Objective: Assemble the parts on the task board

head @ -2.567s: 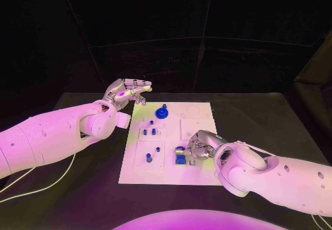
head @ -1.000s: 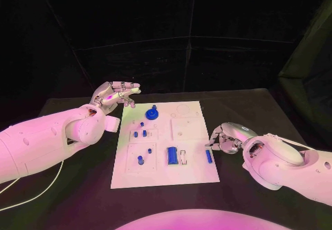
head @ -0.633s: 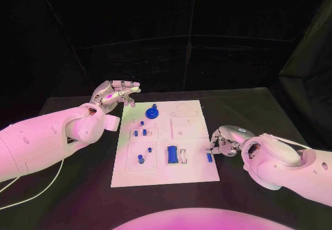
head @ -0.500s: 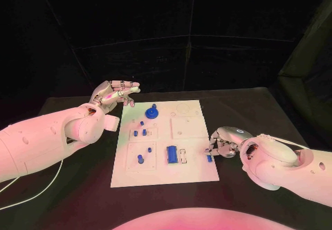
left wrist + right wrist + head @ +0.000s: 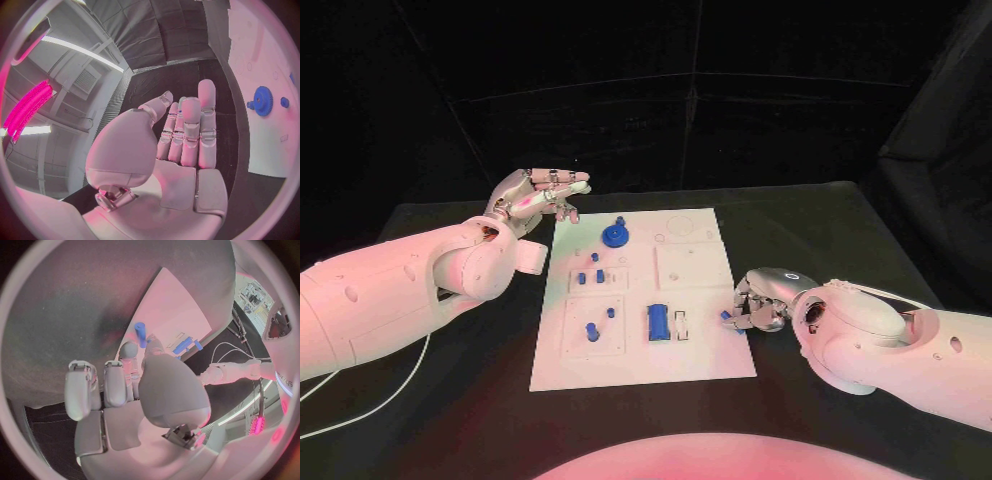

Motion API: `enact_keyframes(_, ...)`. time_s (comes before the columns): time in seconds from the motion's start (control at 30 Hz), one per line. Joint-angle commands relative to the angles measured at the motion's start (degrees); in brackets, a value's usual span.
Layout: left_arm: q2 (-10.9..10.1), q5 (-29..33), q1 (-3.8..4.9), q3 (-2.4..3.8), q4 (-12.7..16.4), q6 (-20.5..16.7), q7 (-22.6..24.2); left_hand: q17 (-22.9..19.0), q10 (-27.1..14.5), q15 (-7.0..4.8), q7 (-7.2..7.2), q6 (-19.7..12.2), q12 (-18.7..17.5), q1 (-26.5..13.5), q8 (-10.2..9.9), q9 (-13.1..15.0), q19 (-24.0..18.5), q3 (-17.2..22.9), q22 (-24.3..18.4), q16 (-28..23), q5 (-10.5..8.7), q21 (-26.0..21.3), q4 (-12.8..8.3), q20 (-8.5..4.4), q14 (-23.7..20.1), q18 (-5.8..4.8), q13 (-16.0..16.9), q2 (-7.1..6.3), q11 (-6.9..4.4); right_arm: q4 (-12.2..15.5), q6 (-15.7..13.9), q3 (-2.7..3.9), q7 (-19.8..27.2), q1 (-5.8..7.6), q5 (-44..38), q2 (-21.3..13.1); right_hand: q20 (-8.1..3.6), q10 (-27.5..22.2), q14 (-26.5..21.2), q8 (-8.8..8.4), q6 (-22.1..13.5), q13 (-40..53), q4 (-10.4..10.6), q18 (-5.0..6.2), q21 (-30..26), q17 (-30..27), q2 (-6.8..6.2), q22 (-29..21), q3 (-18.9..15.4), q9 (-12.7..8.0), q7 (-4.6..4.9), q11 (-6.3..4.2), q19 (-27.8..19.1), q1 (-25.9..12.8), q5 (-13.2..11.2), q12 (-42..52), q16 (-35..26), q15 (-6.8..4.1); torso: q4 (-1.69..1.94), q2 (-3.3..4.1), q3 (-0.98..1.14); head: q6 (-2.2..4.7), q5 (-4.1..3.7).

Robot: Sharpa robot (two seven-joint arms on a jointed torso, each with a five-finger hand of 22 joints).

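The right hand [image 5: 762, 310] had closed in on the small blue peg [image 5: 730, 317] at the board's [image 5: 643, 370] three-o'clock edge and now pinched it, lifted slightly. Pickup judged complete; insertion remained. The left hand [image 5: 538, 195] stayed raised and empty, fingers apart, at the board's eleven-o'clock corner.

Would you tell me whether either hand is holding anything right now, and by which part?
The right hand pinches a small blue peg by one end at the task board's right edge. The left hand holds nothing.
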Motion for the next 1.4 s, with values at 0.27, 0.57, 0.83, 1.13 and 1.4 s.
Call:
enact_keyframes(0.27, -0.02, 0.18, 0.05, 0.04, 0.01, 0.59, 0.38, -0.06, -0.23, 0.07, 0.04, -0.19, 0.33, -0.08, 0.2, 0.02, -0.12, -0.34, -0.07, -0.21, 0.0, -0.27, 0.05, -0.02, -0.29, 0.79, 0.1, 0.56, -0.01, -0.72, 5.86, -0.2, -2.55, -0.45, -2.63, 1.65, 0.16, -0.72, 2.32, -0.89, 0.87, -0.2, -1.7, 0.21, -0.43, -0.17, -0.09, 6.29, 0.09, -0.31, -0.04, -0.08, -0.29, 4.13, 0.31, -0.8, -0.45, 0.35, 0.01, 0.04, -0.05, -0.02, 0.22)
enact_keyframes(0.57, -0.06, 0.18, 0.02, 0.04, 0.03, 0.58, 0.37, -0.06, -0.23, 0.07, 0.04, -0.19, 0.33, -0.08, 0.2, 0.02, -0.12, -0.34, -0.07, -0.21, 0.0, -0.27, 0.05, -0.02, -0.29, 0.79, 0.1, 0.56, -0.01, -0.52, 6.46, -0.2, -3.79, -0.57, -4.69, 2.25, -0.12, -0.98, 2.35, -1.78, 1.67, -0.67, -4.47, 0.21, -0.46, -0.06, 1.85, 6.35, 2.39, -0.58, -0.27, -0.43, -0.26, 9.96, 1.33, -1.74, -0.53, 0.03, 0.0, -0.02, -0.08, -0.07, 0.24)
enact_keyframes(0.83, -0.03, 0.18, -0.02, 0.03, 0.06, 0.53, 0.27, -0.17, -0.25, 0.05, 0.01, -0.16, 0.46, -0.02, 0.27, 0.04, -0.08, -0.44, -0.12, -0.17, 0.0, -0.34, 0.02, -0.02, -0.32, 0.8, 0.11, 0.61, -0.04, 1.3, 3.3, -0.17, -5.67, -0.57, -4.64, 1.56, -0.42, -0.79, 2.48, -2.82, 2.74, -0.89, -5.44, 0.06, -0.11, 0.52, 4.08, 6.88, 7.11, -0.98, -0.63, -0.72, 0.18, 13.25, 0.68, -2.24, -0.28, -0.2, 0.2, -0.09, -0.13, -0.05, 0.34)
enact_keyframes(1.13, 0.02, 0.18, -0.05, 0.03, 0.03, 0.48, 0.25, -0.17, -0.25, 0.05, 0.01, -0.16, 0.46, -0.02, 0.27, 0.04, -0.08, -0.44, -0.12, -0.17, 0.0, -0.34, 0.02, -0.02, -0.32, 0.8, 0.11, 0.61, -0.04, 3.95, -8.54, -0.09, -2.59, -0.5, 9.15, 0.56, -0.39, 0.44, 2.72, -4.45, 2.93, -0.08, -2.44, -0.14, 0.42, 1.56, 3.37, 7.63, 11.31, -1.48, -0.53, -0.64, 0.78, 10.29, 1.88, -1.23, 0.32, -0.17, 0.0, -0.05, -0.09, -0.08, 1.1)
enact_keyframes(1.4, 0.04, 0.18, -0.05, 0.02, 0.09, 0.44, 0.25, -0.17, -0.25, 0.05, 0.01, -0.16, 0.46, -0.02, 0.27, 0.04, -0.08, -0.44, -0.12, -0.17, 0.0, -0.34, 0.02, -0.02, -0.32, 0.8, 0.11, 0.61, -0.04, 3.68, -10.36, -0.07, -1.24, -0.46, 17.13, 2.05, -0.2, 1.18, 2.8, -5.23, 3.87, 0.67, 0.45, -0.17, 0.52, 1.99, 0.07, 7.82, 11.64, -1.51, -0.34, -0.39, 0.91, 4.1, 5.8, -0.47, 0.54, 0.08, -0.04, 0.05, -0.14, -0.18, 1.28)
